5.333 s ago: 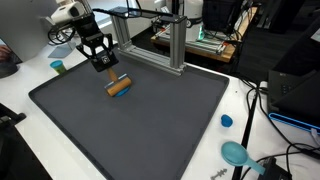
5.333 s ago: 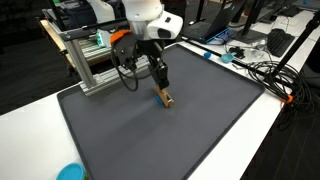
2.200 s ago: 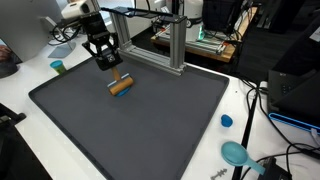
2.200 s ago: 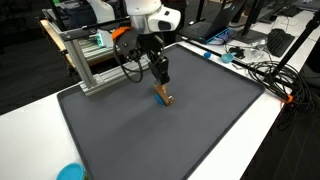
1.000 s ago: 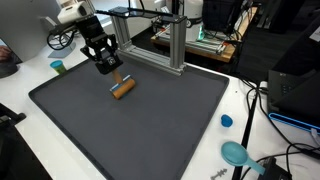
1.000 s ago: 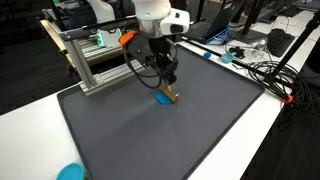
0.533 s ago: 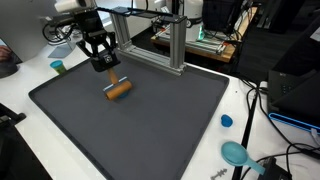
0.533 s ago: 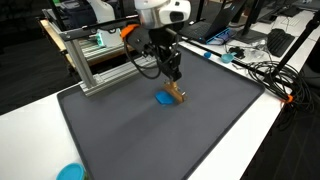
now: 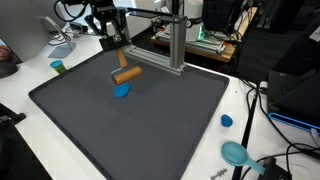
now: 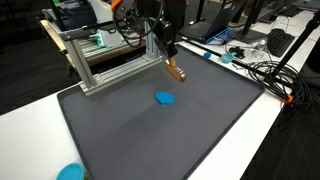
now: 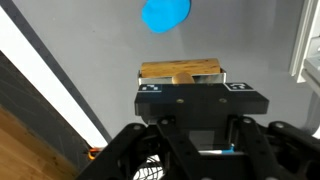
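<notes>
My gripper (image 9: 120, 58) hangs in the air over the back of the dark mat (image 9: 150, 130), shut on a wooden roller (image 9: 127, 74) that dangles below its fingers. The same roller (image 10: 176, 71) shows in both exterior views, lifted clear of the mat. On the mat right below it lies a small blue disc (image 9: 122, 91), also visible as the blue disc (image 10: 165, 98). In the wrist view the wooden roller (image 11: 180, 71) sits across the gripper (image 11: 182, 82), with the blue disc (image 11: 165, 14) beyond it.
An aluminium frame (image 9: 172, 45) stands at the mat's back edge, close to the gripper. A small green cup (image 9: 57, 66), a blue cap (image 9: 227, 121) and a teal object (image 9: 236, 153) lie on the white table. Cables (image 10: 255, 68) run beside the mat.
The gripper has risen and moved toward the frame with the wooden roller. The blue disc that lay beside or under the roller now lies alone on the mat.
</notes>
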### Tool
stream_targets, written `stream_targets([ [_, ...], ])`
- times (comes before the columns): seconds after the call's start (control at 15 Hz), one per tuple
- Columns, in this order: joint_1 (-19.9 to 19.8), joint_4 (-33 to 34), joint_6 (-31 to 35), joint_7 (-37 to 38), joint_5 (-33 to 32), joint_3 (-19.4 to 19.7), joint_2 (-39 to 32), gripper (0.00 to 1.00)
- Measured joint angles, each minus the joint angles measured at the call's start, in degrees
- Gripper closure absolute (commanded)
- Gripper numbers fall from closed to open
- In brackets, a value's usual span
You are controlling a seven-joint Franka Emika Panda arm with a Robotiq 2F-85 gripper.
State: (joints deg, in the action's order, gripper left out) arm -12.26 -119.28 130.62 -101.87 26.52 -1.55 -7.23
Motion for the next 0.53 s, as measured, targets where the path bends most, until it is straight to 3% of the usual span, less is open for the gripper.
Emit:
stream_targets([
  [0.27, 0.2, -2.3, 11.7, 1.6, 4.8, 1.1, -1.0, 0.78],
  [0.53, 0.4, -4.0, 11.4, 7.0, 1.1, 2.3, -1.4, 0.78],
])
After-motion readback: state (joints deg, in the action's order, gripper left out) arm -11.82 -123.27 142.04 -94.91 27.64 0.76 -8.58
